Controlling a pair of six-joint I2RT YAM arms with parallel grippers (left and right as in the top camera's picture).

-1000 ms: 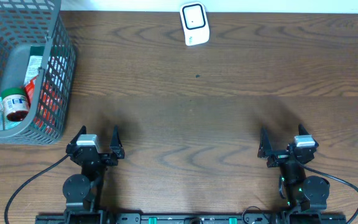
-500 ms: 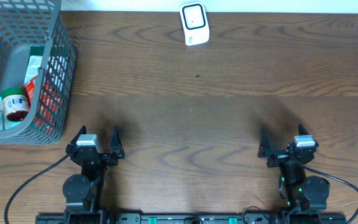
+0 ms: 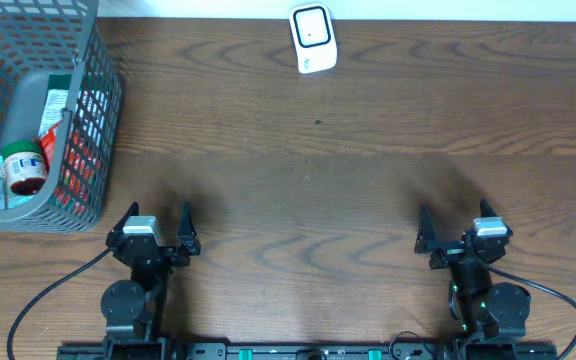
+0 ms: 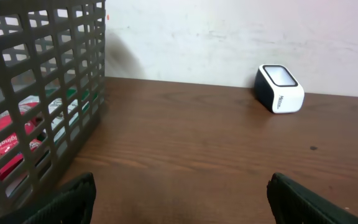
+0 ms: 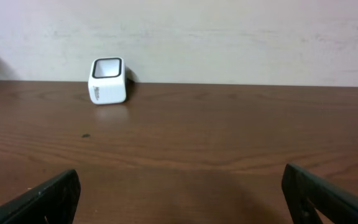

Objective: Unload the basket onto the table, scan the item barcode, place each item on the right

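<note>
Dark wood-grain table [image 3: 298, 160] is stretching out under the overhead camera, with a pale wall running along its far edge. The left claw [image 3: 157, 215] and the right claw [image 3: 454, 220] are sitting at the near edge, well apart, both spread wide and holding nothing. A grey mesh basket [image 3: 96, 70] is standing ahead of the left claw and off to its outer side. The items to scan are lying inside it, a jar [image 3: 23, 165] with a green band and a red packet [image 3: 56, 125] among them. The white scanner [image 3: 313, 38] is standing far ahead by the wall, between the two claws' lines.

From the left wrist, that claw's fingers [image 4: 73, 199] are showing at the bottom corners, with bare table between them. The basket [image 4: 42, 74] is looming close ahead on its left, red packaging showing through the mesh. The scanner [image 4: 279, 88] is sitting farther ahead to its right.

From the right wrist, the fingers [image 5: 42, 199] are framing open table, and the scanner [image 5: 107, 81] is standing ahead to the left.

Nothing is shifting over the last second: both arms are staying parked, and the basket and scanner are keeping their places. I am reading the task as not yet begun. No item is out of the basket, and the left claw is sitting nearer to it.
</note>
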